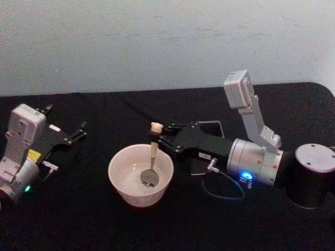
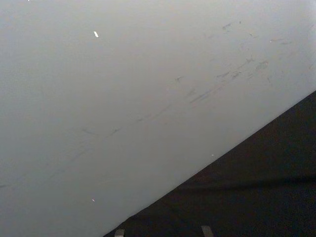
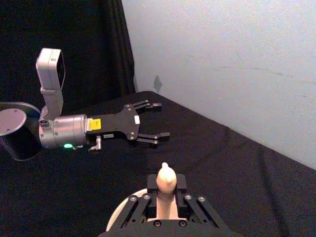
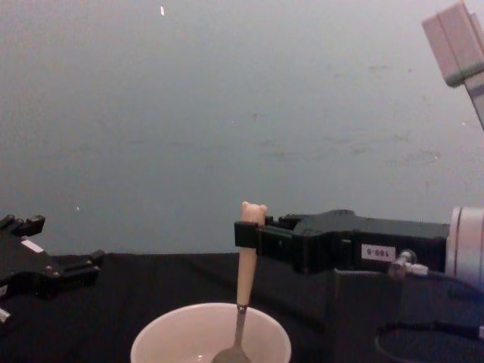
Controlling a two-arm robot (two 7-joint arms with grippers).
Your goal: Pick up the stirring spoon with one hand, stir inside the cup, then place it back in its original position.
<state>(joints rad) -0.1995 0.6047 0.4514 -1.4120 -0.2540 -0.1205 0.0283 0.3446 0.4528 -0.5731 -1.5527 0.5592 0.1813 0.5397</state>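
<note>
Jaws of the right gripper [image 1: 157, 137] pinched on the cream handle of the stirring spoon [image 1: 152, 157], just below the bear head. Spoon close to upright, long axis vertical, bear head up, metal bowl down inside the cup [image 1: 123, 191]. Left gripper [image 1: 79, 130] parked well off to the left above the black table [image 1: 78, 219], jaws spread.

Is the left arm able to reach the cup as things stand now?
Probably yes. The left claw is open at the left of the black table, and nothing stands between it and the cup. The right claw holds the stirring spoon in the cup from the other side.
</note>
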